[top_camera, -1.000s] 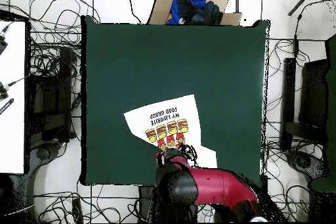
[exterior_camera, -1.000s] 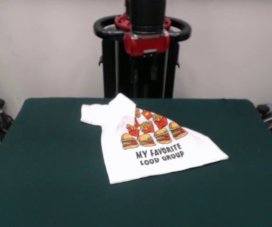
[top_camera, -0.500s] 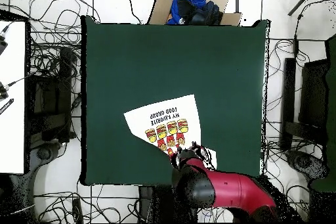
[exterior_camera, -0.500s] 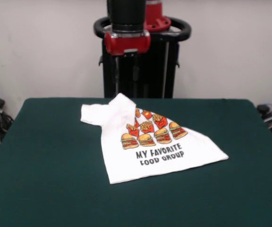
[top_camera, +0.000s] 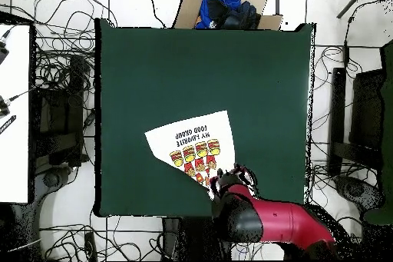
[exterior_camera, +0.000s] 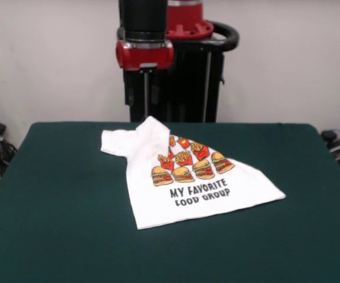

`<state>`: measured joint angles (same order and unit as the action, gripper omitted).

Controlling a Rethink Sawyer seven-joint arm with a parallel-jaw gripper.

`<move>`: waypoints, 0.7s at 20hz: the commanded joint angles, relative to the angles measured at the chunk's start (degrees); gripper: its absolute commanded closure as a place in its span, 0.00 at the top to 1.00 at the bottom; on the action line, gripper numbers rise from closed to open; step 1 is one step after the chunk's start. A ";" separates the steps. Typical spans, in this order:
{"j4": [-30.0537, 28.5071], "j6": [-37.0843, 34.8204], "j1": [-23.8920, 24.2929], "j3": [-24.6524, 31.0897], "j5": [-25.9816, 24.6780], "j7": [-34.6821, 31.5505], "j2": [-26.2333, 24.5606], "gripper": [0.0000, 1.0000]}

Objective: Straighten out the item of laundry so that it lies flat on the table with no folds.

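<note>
Front view, near to far. One table (exterior_camera: 52, 236), dark green and felt-like, filling the near and middle ground; near half bare. One item of laundry (exterior_camera: 182, 183), a small white short-sleeved T-shirt, lying around the table's middle and a little toward the far side, turned at an angle, print facing up. Print: rows of burgers, fries and drinks above the black words "MY FAVORITE FOOD GROUP". Lower hem spread flat toward the near right; far portion bunched and folded over, with one sleeve sticking out to the left and a raised peak at the far end. One gripper (exterior_camera: 146, 94) hanging on the red and black arm (exterior_camera: 144, 35) above the shirt's far portion, near its peak and clear of the cloth; two thin fingers (exterior_camera: 144, 97) pointing down, spread fully apart, pinching nothing. One black pedestal (exterior_camera: 182, 76) behind, against a plain pale wall. Loose cables on the floor at far left and far right of the table.

Overhead view (turned half round). Same single shirt (top_camera: 196, 145) seen below the table's (top_camera: 207, 67) middle, toward the robot's side, with the arm (top_camera: 269, 220) covering its lower right corner. One cardboard box (top_camera: 226, 4) holding blue and dark cloth beyond the table's top edge. Many black cables across a pale tiled floor on all sides; dark equipment at left and right.
</note>
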<state>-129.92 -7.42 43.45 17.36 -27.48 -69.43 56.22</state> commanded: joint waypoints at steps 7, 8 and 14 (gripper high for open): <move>13.38 11.22 -2.14 -2.97 -11.60 -5.29 -17.74 1.00; 13.75 13.12 -2.03 -2.94 -12.03 -5.91 -18.48 1.00; 16.61 18.86 -4.03 -4.94 -12.00 -7.77 -21.65 1.00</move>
<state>-120.74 7.63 42.26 15.77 -36.98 -69.43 40.52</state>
